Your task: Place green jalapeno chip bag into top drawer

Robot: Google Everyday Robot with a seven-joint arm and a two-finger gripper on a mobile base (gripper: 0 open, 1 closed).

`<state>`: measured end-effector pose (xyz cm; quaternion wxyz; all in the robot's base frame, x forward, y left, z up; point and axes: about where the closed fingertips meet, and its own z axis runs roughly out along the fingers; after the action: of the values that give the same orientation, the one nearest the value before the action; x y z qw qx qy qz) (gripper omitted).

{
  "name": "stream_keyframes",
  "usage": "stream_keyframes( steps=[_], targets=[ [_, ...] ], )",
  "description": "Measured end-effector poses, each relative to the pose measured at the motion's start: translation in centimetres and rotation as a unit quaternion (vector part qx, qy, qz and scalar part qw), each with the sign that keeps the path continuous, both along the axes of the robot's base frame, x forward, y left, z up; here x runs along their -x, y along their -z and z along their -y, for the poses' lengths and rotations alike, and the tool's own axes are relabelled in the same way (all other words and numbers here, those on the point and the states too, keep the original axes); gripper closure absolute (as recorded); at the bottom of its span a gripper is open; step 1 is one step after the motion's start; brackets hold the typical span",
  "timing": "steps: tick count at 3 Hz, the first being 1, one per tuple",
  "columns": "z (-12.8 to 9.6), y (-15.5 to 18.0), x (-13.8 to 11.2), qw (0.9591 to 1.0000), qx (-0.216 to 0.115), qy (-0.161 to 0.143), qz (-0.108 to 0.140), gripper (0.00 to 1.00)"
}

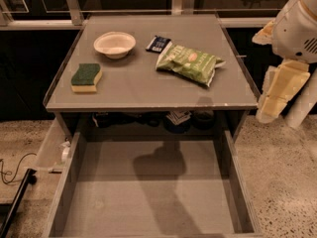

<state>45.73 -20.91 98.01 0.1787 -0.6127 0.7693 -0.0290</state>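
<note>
Below and to the left of the jaws, the top drawer [148, 197]: pulled wide open toward the camera, grey, shallow, low-sided. Shows a plain flat bottom crossed by a dark shadow.

Left of the jaws and a little higher in view, the grey counter [148, 90], directly above the drawer's back end. Carries four things, all well apart from the jaws.

Above the jaws, the white robot arm [297, 29], at the right edge of the view, out past the counter's right side. Hanging from it, the cream-coloured jaws, pointing down beside the counter's front right corner, over the speckled floor [282, 182]. Fully open, holding nothing.

Nearest to the jaws on the counter, up and to the left: the green jalapeno chip bag [188, 63]. Lies flat on the right half of the top, reddish logo facing up, not in the drawer.

Farther left and higher, the white bowl [114, 43], upright near the back left.

Farthest left of the jaws and about level with them, the green-and-yellow sponge [86, 77], green side up, close to the counter's left edge.

Smallest, the dark-blue wrapper [158, 43], just beside the bag's far left corner, between bag and bowl; cannot tell whether touching.
</note>
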Motion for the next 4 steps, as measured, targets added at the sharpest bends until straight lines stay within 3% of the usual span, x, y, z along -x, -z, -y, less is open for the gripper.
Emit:
stream_keyframes(
  steps=[1,2,3,4],
  targets=[
    [-1.4,-0.3,-3.7,0.9986,-0.021,-0.035,0.035,0.0],
    [-2.9,-0.3,-8.3,0.9934,-0.058,-0.064,0.076,0.0],
    [-4.2,0.3,-11.6,0.9884,-0.098,-0.071,0.092,0.0],
    [-4.6,1.3,-14.1,0.9841,-0.141,-0.063,0.088,0.0]
  ],
)
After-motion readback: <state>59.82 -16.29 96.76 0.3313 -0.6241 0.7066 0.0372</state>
